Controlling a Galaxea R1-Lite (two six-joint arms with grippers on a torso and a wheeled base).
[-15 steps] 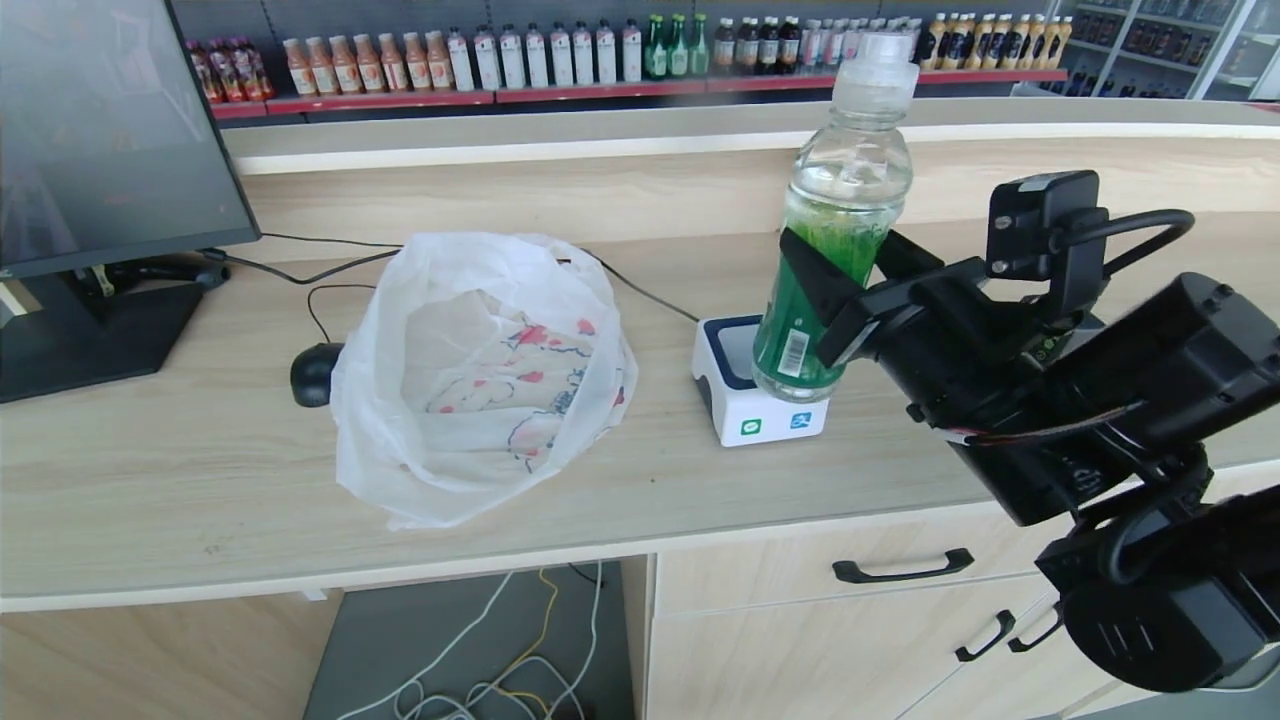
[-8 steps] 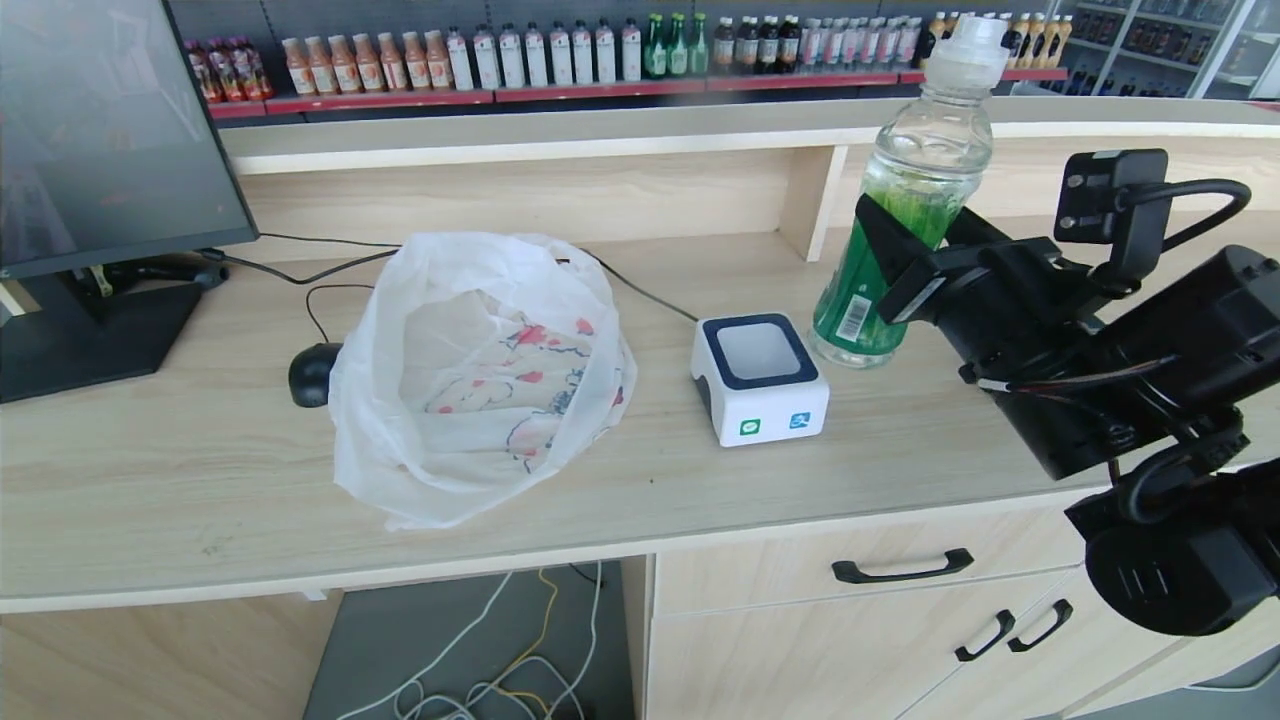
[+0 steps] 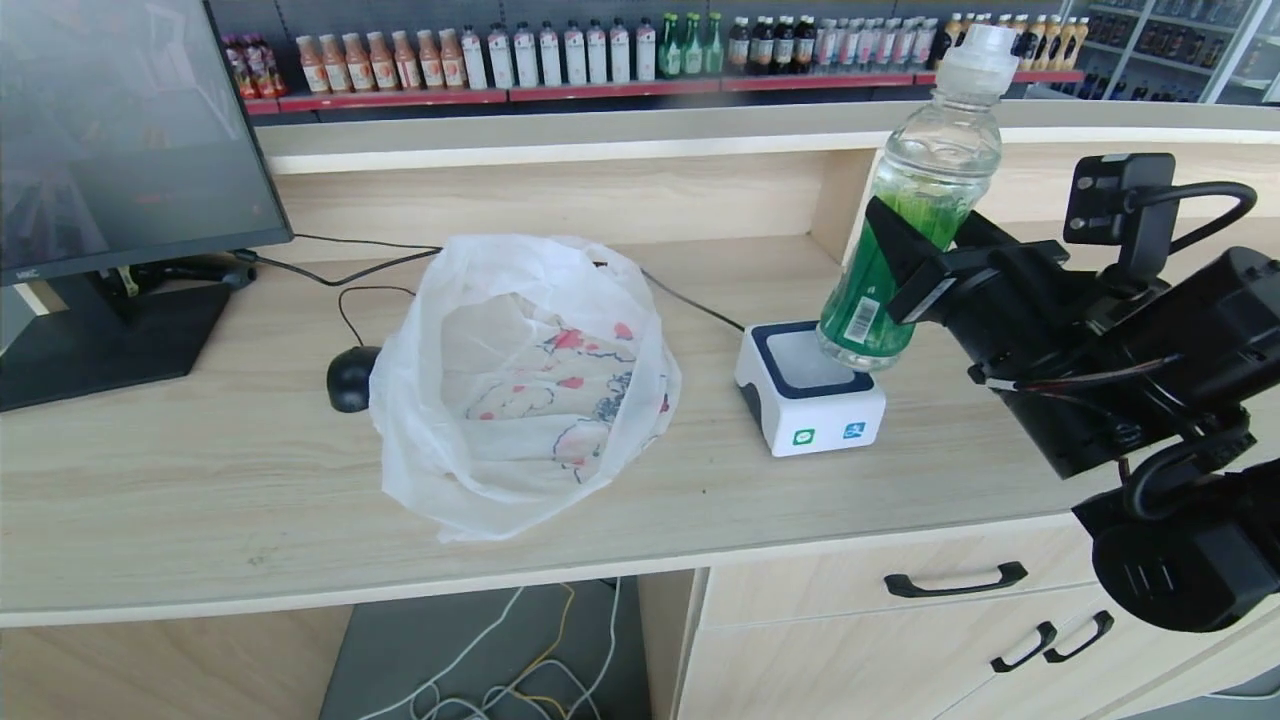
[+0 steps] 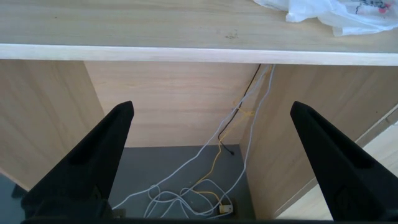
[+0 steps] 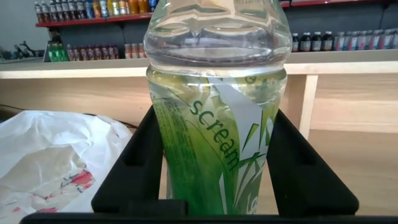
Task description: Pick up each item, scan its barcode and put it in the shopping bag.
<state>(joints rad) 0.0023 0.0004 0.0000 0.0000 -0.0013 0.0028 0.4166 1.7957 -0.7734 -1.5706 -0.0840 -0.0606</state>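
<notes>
The bottle (image 3: 930,160) had returned over the scanner (image 3: 812,405), gripped by the right pincer (image 3: 895,262), its barcode (image 3: 862,318) facing the head view; the left pincer (image 4: 211,155) gaped.

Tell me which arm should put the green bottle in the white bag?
Right. The right gripper holds the green plastic bottle by the white scanner, next to the white plastic shopping bag. The left gripper hangs open below the counter.

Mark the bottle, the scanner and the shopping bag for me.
bottle (image 3: 858,300), head view, green label beside the barcode.
scanner (image 3: 820,422), head view, white front face.
shopping bag (image 3: 430,470), head view, near plastic wall.
</notes>
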